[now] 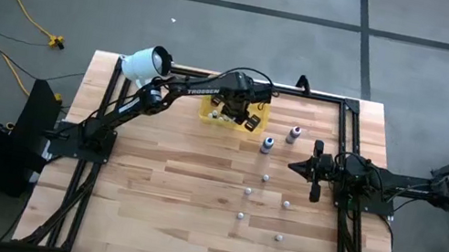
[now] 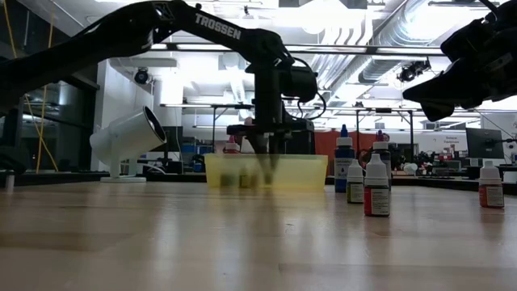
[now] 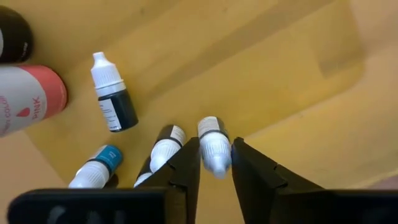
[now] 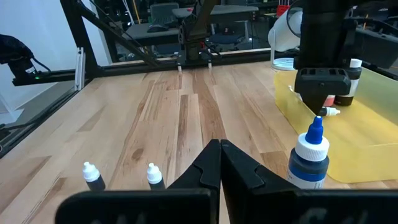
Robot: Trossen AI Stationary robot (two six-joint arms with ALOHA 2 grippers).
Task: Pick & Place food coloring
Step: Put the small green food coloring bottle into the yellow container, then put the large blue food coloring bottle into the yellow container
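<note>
Left end effector down in yellow tray, fingers slightly apart astride a white-capped food coloring bottle (others lie beside). Right end effector pressed together, above table among scattered bottles.
</note>
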